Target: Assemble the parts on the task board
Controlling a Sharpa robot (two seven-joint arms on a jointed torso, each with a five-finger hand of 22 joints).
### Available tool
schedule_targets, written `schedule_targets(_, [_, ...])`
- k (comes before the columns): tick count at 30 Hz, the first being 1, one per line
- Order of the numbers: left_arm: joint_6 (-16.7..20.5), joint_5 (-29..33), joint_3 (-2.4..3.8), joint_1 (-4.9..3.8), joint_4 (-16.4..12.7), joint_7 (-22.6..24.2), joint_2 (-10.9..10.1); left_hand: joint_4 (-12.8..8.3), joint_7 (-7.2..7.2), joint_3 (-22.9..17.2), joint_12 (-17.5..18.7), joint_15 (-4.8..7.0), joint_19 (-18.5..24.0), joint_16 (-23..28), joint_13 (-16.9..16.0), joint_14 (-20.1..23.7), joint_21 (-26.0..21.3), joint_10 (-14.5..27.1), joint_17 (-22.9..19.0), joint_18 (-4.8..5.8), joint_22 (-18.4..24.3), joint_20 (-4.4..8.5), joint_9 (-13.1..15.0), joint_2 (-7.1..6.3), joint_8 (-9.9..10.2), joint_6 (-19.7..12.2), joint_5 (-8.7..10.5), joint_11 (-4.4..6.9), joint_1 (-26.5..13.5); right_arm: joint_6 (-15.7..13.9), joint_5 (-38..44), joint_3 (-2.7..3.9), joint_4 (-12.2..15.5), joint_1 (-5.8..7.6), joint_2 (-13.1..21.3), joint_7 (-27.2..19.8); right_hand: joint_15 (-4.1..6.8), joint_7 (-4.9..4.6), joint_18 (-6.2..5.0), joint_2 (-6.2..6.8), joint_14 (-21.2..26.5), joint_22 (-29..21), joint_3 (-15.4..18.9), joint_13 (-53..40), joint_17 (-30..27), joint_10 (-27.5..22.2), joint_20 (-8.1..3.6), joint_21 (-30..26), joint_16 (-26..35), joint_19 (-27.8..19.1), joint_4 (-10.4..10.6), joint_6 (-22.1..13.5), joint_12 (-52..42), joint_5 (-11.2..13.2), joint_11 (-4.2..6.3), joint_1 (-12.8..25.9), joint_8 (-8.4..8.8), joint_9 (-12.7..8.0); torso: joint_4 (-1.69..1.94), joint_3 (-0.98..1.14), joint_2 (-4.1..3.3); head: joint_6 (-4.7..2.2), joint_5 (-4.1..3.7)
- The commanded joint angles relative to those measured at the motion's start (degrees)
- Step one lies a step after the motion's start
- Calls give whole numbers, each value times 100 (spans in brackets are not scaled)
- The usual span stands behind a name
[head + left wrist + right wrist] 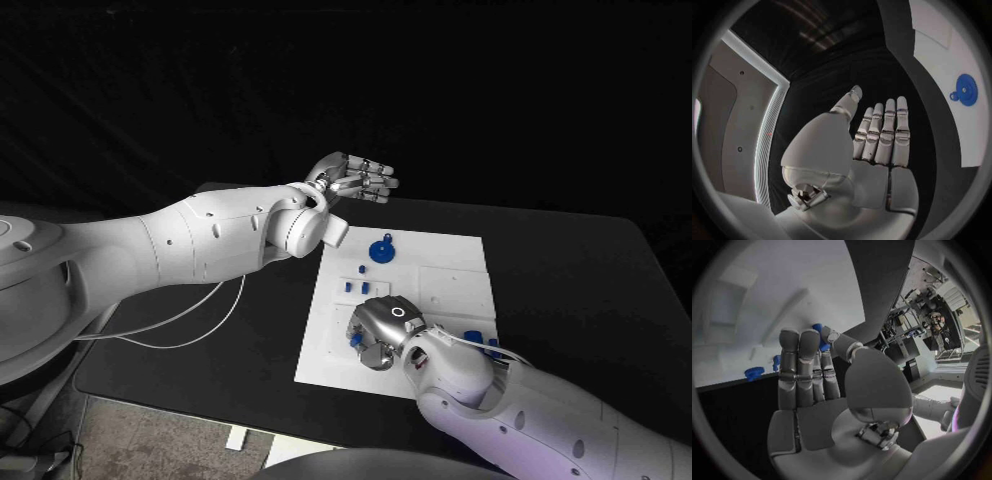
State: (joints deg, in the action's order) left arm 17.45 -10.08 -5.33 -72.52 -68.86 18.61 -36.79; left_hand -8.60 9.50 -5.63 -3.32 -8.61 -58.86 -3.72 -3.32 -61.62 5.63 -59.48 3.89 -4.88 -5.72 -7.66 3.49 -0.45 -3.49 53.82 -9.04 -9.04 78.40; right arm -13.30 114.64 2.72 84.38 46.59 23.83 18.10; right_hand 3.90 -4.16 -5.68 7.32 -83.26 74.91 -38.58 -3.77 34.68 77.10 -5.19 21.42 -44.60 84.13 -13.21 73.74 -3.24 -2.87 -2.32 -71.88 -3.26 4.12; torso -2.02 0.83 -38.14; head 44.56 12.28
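The white task board [447, 285] lies in the middle of the table. A blue gear [381, 250] sits near its far left edge, also seen as the gear [965, 90]. Small blue parts [355, 270] lie further in. My left hand [358, 180] hangs above the table beyond the board's far left corner, fingers straight and apart, holding nothing; its palm [873, 150] is bare. My right hand [387, 330] reaches down onto the board's near left area. Its thumb and a finger pinch a small blue part [821, 340], which shows at the hand's left side [356, 342].
More blue parts [483, 340] lie on the board to the right of my right hand, and two blue pieces [754, 372] sit near the board's edge. Black table [577, 280] surrounds the board. A white cable [173, 325] trails under my left arm.
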Motion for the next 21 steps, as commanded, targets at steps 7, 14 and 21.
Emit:
schedule_targets(7, [-85,28,6,-4,-3,46,21,-4,-4,36,-28,-7,-9,23,-2,43,21,45,-4,-49,6,-10,-5,32,-4,-22,35,-12,-7,385,170,-78,-55,-23,-124,144,18,-7,-24,-60,26,181,-23,11,-17,146,-22,-67,-22,120,-1,21,-19,-12,124,-24,-40,8,4,-7,-1,8,-15])
schedule_targets(14, [-95,28,6,-4,-2,42,23,-4,-4,36,-28,-7,-9,23,-2,43,21,45,-4,-49,6,-10,-5,32,-4,-22,35,-12,-7,408,134,-100,-88,-19,-167,154,1,-29,-32,-32,35,162,2,14,-45,71,-7,-164,0,95,4,-44,-17,-71,100,-8,-36,0,4,-7,0,10,-16])
schedule_targets(21, [-99,28,6,-4,-2,37,14,2,-3,47,-28,-9,-7,22,-2,48,22,48,-3,-50,18,-13,-5,34,-4,-27,43,-13,-9,292,-13,-112,-93,-18,-149,165,-87,-112,-87,102,37,75,432,25,-79,-389,80,-338,-10,110,115,-450,-19,-335,-24,80,-35,-28,-2,-2,1,8,-19])
